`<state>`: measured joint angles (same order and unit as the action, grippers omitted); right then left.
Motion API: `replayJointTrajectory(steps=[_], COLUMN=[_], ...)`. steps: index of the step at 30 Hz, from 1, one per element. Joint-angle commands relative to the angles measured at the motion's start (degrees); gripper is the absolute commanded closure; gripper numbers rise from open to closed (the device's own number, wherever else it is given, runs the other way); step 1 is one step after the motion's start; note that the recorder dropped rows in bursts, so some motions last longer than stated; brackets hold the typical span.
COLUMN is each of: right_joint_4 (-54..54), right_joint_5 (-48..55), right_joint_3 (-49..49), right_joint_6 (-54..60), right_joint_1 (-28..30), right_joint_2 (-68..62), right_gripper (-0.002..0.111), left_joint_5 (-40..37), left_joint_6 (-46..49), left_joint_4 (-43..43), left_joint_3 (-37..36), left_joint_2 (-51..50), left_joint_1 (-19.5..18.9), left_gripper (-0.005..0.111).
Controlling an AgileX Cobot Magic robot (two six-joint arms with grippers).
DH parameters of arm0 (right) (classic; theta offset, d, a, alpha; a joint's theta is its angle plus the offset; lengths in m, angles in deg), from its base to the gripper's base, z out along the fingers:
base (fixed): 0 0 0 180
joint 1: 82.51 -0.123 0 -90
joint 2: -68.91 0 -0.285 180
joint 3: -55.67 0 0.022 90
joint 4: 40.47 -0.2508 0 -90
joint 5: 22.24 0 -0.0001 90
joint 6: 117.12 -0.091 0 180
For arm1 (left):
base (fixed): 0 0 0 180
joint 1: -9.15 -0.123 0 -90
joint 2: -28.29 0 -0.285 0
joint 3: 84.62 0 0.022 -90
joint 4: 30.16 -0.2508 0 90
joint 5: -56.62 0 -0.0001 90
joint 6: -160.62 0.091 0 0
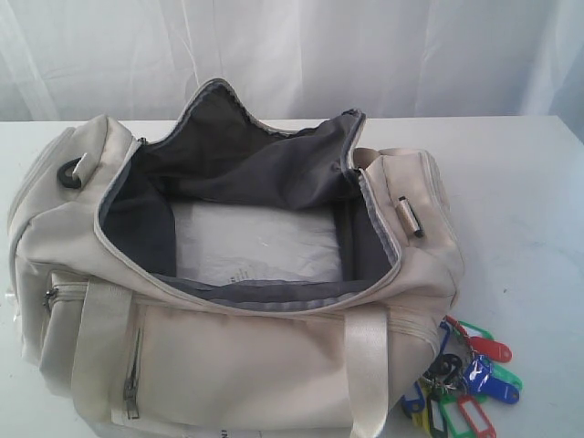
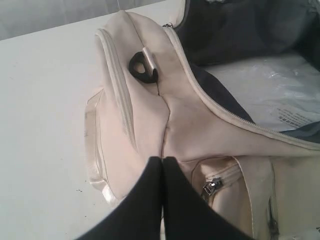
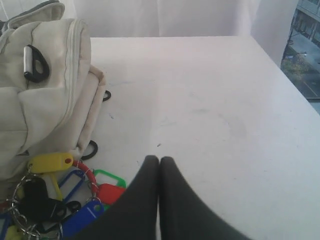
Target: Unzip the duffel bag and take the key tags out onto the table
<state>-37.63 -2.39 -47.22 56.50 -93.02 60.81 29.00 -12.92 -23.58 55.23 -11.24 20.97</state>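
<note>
— How does the duffel bag (image 1: 237, 356) stand?

— It sits on the table (image 1: 511, 182) with its main zip wide open. The grey lining (image 1: 246, 155) shows, and a pale sheet (image 1: 260, 242) lies flat on the bag's floor.

— And the key tags (image 1: 470, 383)?

— They are outside the bag, in a bunch on the table hard against one of its ends. Red, blue, green and yellow ones show.

— The left gripper (image 2: 163, 159)?

— Its fingers are pressed together with nothing between them, above the bag's other end, near a pocket zip pull (image 2: 212, 186).

— The right gripper (image 3: 159, 158)?

— Its fingers are pressed together too, and empty. It is above the table just beside the tags, on their side away from the bag.
</note>
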Motion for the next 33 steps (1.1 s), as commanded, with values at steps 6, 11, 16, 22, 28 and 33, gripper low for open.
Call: replayJointTrajectory(steps=[6, 11, 16, 22, 28, 33], right_joint_4=[-0.03, -0.03, -0.51, -0.75, -0.75, 1.06], right_joint_5=[-0.03, -0.03, -0.03, -0.17, -0.17, -0.58], right_joint_3=[0.11, 0.11, 0.11, 0.11, 0.11, 0.11], right_joint_6=[-0.28, -0.28, -0.38, -4.12, -4.12, -3.70], right_joint_1=[-1.70, -4.31, -4.39, -4.39, -3.12, -2.57], right_joint_2=[0.31, 0.31, 0.31, 0.31, 0.31, 0.31], right_gripper=[0.108, 0.108, 0.108, 0.108, 0.108, 0.108], left_joint_5=[-0.15, -0.15, -0.15, -0.15, -0.15, -0.15], left_joint_6=[-0.07, -0.07, -0.07, -0.07, -0.07, -0.07], left_joint_4=[0.63, 0.63, 0.63, 0.63, 0.63, 0.63], left_joint_3=[-0.42, -0.42, -0.42, -0.42, -0.42, -0.42], left_joint_2=[0.36, 0.36, 0.36, 0.36, 0.36, 0.36], left_joint_1=[0.27, 0.27, 0.27, 0.27, 0.27, 0.27], left_gripper=[0.107, 0.107, 0.107, 0.107, 0.107, 0.107])
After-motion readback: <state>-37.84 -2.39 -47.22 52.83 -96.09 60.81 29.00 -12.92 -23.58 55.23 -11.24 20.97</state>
